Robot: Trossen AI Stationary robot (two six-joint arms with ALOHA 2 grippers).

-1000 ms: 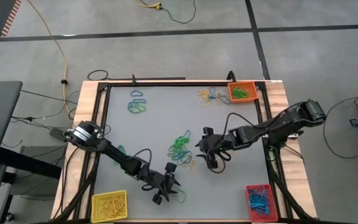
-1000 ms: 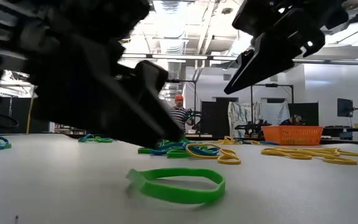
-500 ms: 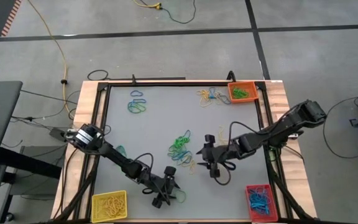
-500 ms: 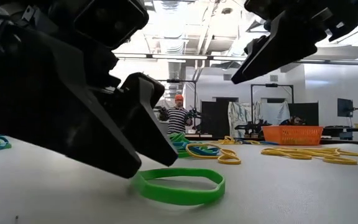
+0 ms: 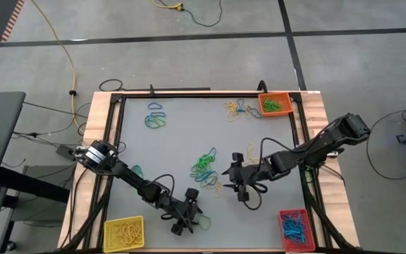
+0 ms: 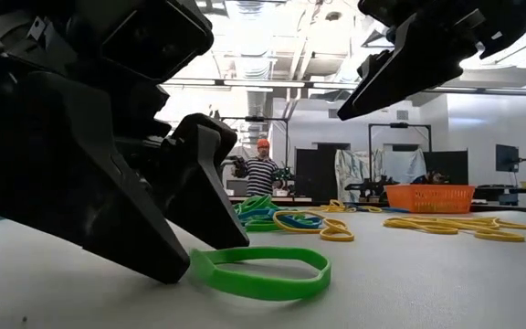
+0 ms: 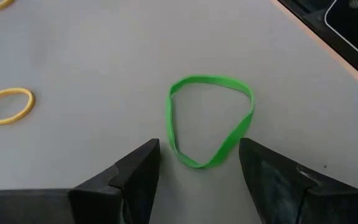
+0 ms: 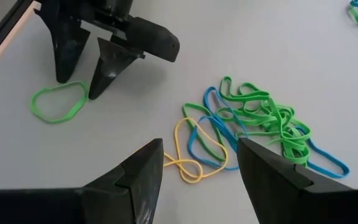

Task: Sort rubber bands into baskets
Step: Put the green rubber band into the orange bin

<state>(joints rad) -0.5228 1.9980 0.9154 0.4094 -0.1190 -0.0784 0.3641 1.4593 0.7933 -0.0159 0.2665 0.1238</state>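
Just ahead of the left end effector (image 7: 197, 163), whose fingers stand spread, a green rubber band (image 7: 209, 120) lies flat on the worktop (image 7: 104, 56). Farther off, the right end effector (image 8: 199, 163), likewise spread, hovers above a tangled pile of bands (image 8: 247, 124).

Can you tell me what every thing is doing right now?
Left gripper: open, straddling the green band.
Green band: flat on the table, loose.
Right gripper: open, above the band pile.
Band pile: tangled.
Yellow basket: holds yellow bands.
Red basket: holds blue bands.
Orange basket: holds green bands.
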